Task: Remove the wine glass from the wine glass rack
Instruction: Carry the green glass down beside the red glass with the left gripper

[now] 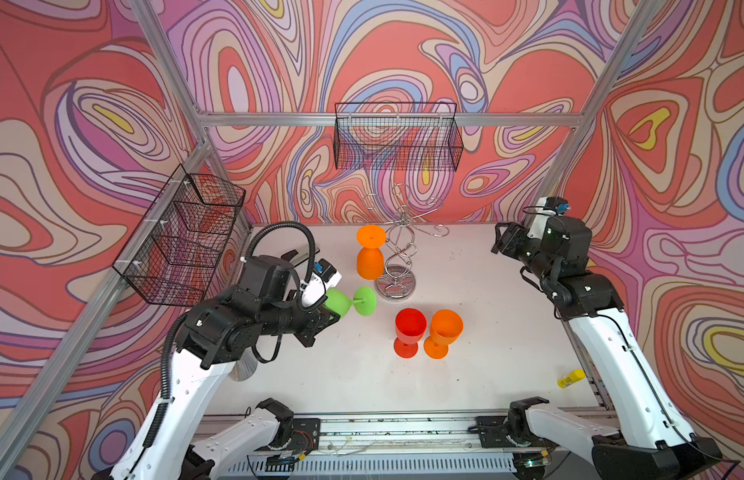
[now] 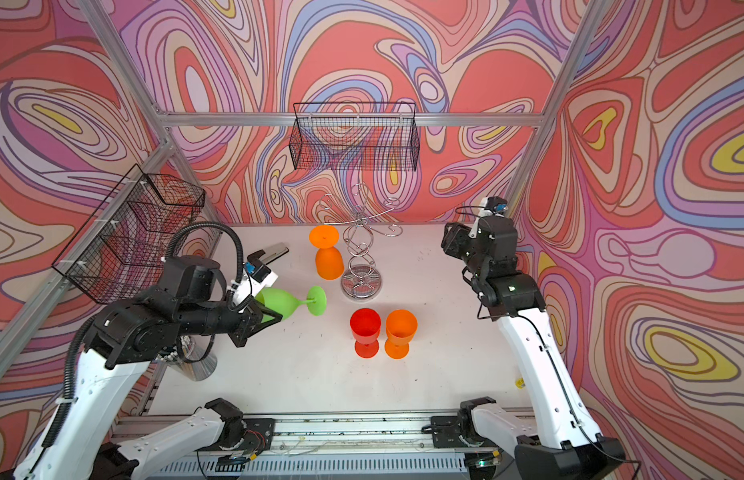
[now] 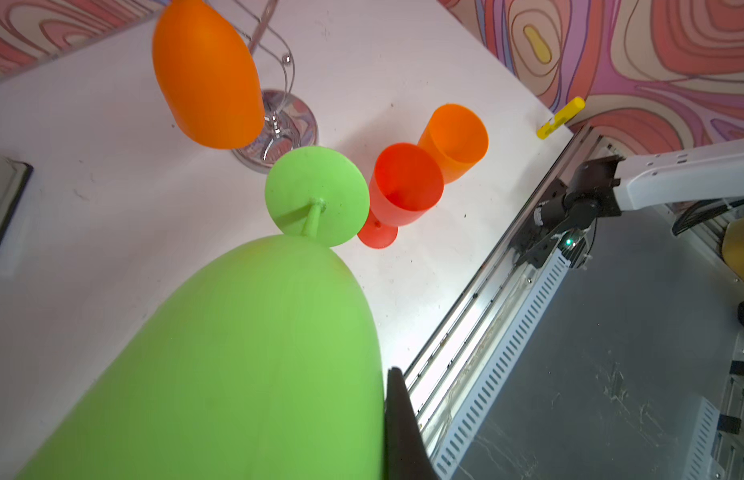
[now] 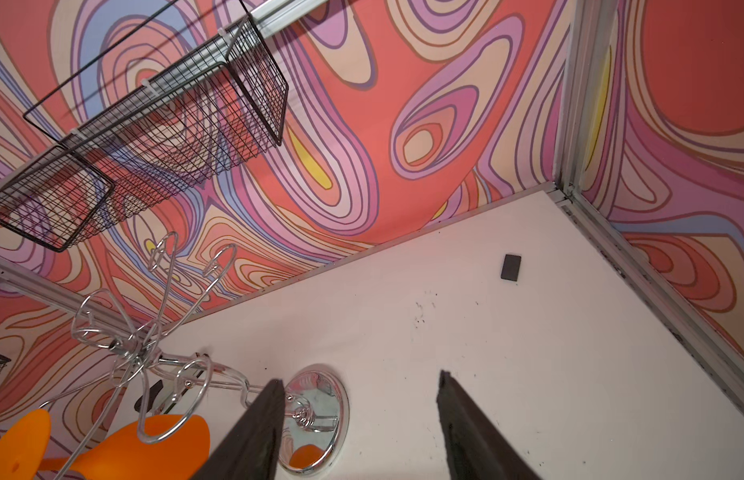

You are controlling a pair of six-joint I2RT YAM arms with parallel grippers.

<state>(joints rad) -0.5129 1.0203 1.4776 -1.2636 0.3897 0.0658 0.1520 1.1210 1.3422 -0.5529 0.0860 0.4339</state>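
From my station I see the white desk (image 1: 465,374) carrying the wine glass rack (image 1: 395,286), whose disc base stands toward the back edge, about midway along it. A red wine glass (image 1: 409,330) and an orange wine glass (image 1: 443,332) stand upright side by side near the desk's middle. A yellow object (image 1: 571,378) lies at the right edge, a small black block (image 4: 510,267) near the back right corner, a flat grey slab (image 2: 274,251) by the left edge, and a shiny cone (image 2: 199,365), partly hidden, farther forward along that edge.
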